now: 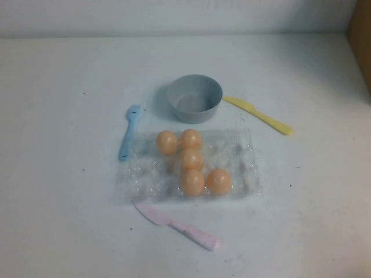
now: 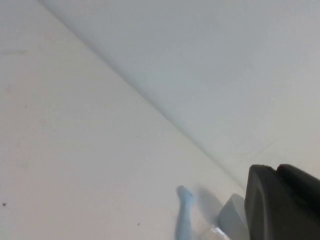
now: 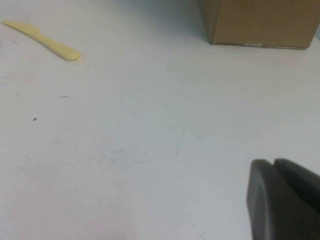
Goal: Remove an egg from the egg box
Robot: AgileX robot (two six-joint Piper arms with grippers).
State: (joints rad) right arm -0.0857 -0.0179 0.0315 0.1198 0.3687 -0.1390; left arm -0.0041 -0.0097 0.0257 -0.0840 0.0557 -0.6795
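Clearly, we have not begun the lift: five orange-tan eggs sit in the egg box (image 1: 191,165), a clear crinkly plastic tray lying on the white desk (image 1: 69,220). The egg (image 1: 219,181) at the box's near right edge looks the easiest to reach, touching a neighbour on one side only; the others cluster toward the box's middle and far-left corner.

Just beyond the box stands a round grey bowl (image 1: 195,98). A blue plastic fork (image 1: 129,132) lies beside the box's left end, a pink plastic knife (image 1: 177,225) lies along its near edge, and a yellow plastic knife (image 1: 258,114) lies beyond its right end, next to the bowl. A cardboard box (image 3: 260,22) stands well apart from the egg box, past the yellow knife.

Neither arm shows from above. The left end effector (image 2: 282,205) and the right end effector (image 3: 282,200) appear only as dark corners in their own wrist views, well away from the egg box, and both are clenched.

We judge the next move calls for one arm to come over the egg box, spread wide, and descend on a single egg.
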